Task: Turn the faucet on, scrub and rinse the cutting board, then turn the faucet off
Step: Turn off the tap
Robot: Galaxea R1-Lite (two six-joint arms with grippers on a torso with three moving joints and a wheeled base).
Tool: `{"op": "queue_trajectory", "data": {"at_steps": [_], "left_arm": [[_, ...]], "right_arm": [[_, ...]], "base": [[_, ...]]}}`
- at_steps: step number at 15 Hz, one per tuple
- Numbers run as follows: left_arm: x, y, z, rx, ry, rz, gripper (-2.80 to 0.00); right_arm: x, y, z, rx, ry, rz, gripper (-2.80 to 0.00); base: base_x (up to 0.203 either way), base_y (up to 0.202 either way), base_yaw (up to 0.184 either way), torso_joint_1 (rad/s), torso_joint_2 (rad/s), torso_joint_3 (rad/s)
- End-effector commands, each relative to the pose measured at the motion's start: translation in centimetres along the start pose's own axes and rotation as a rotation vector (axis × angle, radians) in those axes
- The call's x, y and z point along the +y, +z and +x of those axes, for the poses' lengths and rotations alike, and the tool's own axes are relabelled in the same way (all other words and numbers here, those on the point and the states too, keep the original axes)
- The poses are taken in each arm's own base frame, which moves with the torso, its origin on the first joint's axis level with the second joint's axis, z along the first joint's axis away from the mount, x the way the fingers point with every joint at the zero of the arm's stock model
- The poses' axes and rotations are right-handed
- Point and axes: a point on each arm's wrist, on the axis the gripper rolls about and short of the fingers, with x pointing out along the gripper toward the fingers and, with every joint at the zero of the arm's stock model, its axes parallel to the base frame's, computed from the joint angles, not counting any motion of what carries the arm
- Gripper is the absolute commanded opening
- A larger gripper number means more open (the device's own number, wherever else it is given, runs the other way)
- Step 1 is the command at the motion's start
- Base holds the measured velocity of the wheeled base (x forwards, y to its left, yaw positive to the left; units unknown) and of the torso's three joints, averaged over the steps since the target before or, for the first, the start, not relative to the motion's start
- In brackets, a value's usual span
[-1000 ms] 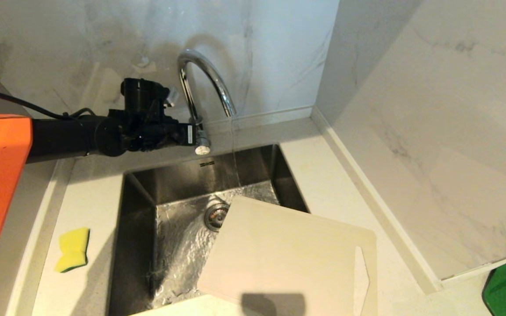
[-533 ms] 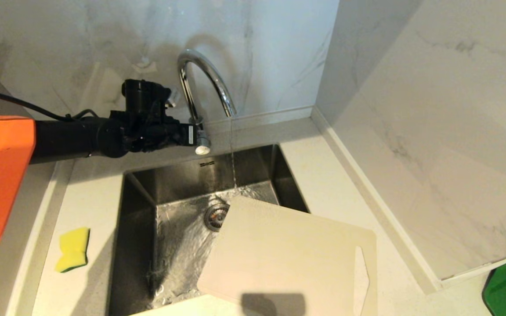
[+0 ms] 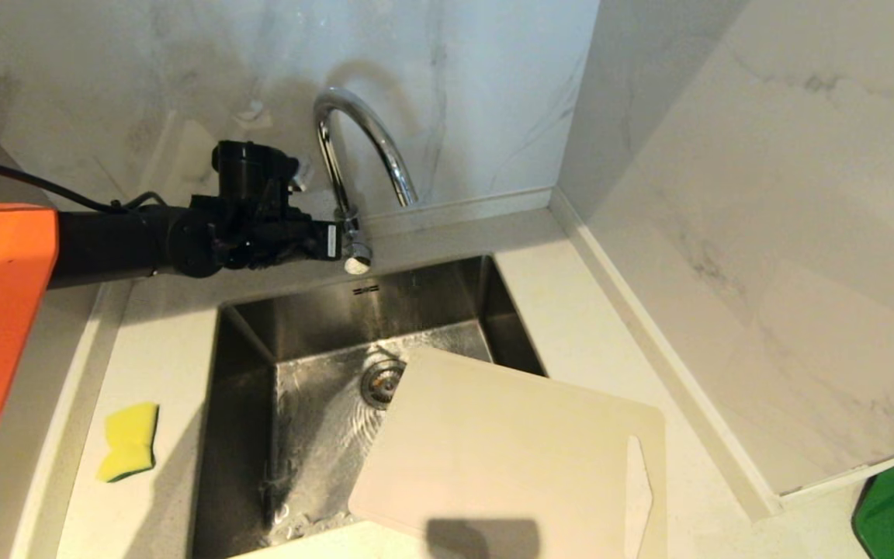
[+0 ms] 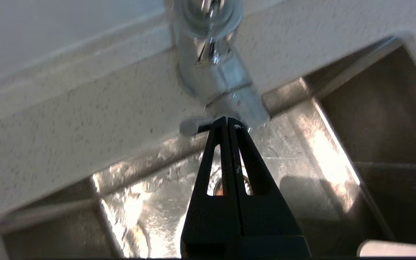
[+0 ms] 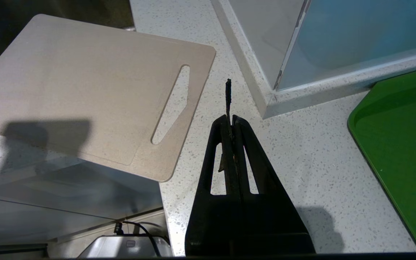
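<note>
The chrome gooseneck faucet [image 3: 362,132] stands behind the sink, and no water runs from its spout. My left gripper [image 3: 342,242] reaches in from the left, shut, its tips touching the small side lever [image 4: 190,127] at the faucet base [image 4: 215,76]; nothing is held between the fingers. The cream cutting board [image 3: 509,442] lies flat, partly over the sink's front right corner and partly on the counter, slot handle to the right. My right gripper [image 5: 232,119] is shut and hangs over the counter just beside the board's [image 5: 81,83] handle end.
The steel sink [image 3: 315,310] is wet, with a drain [image 3: 382,382] just past the board's far corner. A yellow-green sponge [image 3: 129,441] lies on the counter left of the sink. A green tray [image 5: 399,144] sits at the right, beyond a marble wall corner.
The thin stream of water from the spout has thinned and stopped. My left gripper has stayed at the lever, barely shifting. The board and sponge have not moved.
</note>
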Motion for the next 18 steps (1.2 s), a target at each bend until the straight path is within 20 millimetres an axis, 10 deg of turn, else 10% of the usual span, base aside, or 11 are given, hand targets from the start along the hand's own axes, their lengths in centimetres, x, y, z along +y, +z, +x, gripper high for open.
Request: {"op": "queue_trajectory", "data": {"at_steps": [1,10,18], "left_arm": [[0.0,0.0,-0.1,0.01,-0.001,0.0,-2.8],[0.1,0.4,-0.8,0.025,-0.004,-0.001,-2.8],[2.6,1.7,-8.2,0.187,0.032,-0.017,-2.8]], "right_arm": [[0.0,0.0,0.0,0.0,0.0,0.0,-2.8],[0.0,0.0,0.0,0.0,0.0,0.0,-2.8],[0.0,0.0,0.0,0.0,0.0,0.0,-2.8]], "base": [[0.0,0.0,0.0,0.0,0.0,0.0],[0.0,0.0,0.0,0.0,0.0,0.0],[0.0,0.0,0.0,0.0,0.0,0.0]]}}
